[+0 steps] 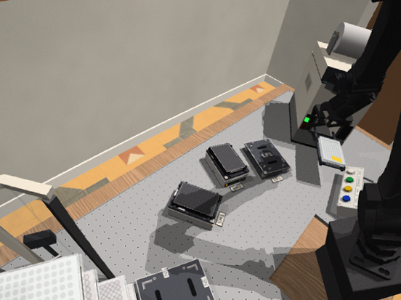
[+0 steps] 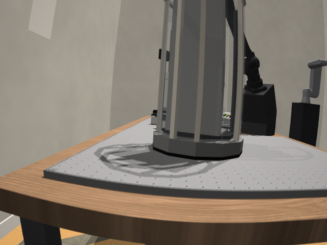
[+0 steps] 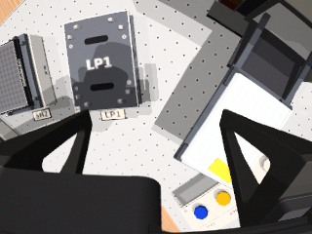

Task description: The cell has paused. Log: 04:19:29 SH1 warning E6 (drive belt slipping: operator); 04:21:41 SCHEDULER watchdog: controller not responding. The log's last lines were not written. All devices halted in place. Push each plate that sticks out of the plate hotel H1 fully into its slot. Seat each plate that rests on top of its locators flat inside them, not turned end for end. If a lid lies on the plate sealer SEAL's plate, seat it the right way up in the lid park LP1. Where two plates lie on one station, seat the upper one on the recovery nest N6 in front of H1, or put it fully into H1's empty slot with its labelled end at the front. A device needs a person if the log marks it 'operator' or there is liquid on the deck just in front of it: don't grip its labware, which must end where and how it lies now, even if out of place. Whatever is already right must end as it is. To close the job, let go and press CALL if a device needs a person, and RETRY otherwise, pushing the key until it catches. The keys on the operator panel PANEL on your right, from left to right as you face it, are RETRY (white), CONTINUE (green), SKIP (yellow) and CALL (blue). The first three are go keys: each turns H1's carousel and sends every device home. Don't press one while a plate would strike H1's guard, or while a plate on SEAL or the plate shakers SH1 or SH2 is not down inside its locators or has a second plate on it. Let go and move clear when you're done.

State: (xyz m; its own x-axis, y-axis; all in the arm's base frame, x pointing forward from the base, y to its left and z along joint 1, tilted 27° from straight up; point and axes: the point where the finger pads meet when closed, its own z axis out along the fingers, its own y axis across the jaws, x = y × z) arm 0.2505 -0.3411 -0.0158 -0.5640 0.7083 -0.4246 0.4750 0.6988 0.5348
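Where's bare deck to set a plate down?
Bare deck shows between SH1 and recovery nest N6, and between lid park LP1 and PANEL. Crowded at SEAL: its white plate sits under the open gripper.

Plate hotel (image 2: 200, 79) hiding the deck devices.

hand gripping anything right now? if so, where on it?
Nothing is held. The hand is wide open, hovering above the white plate at the sealer, with its fingers apart from the plate.

Top view: high, oblique, over the deck (image 1: 259, 223). Exterior: low, near the tower (image 2: 200, 79). Wrist: looks down; shares the lid park (image 3: 103, 58) with top.
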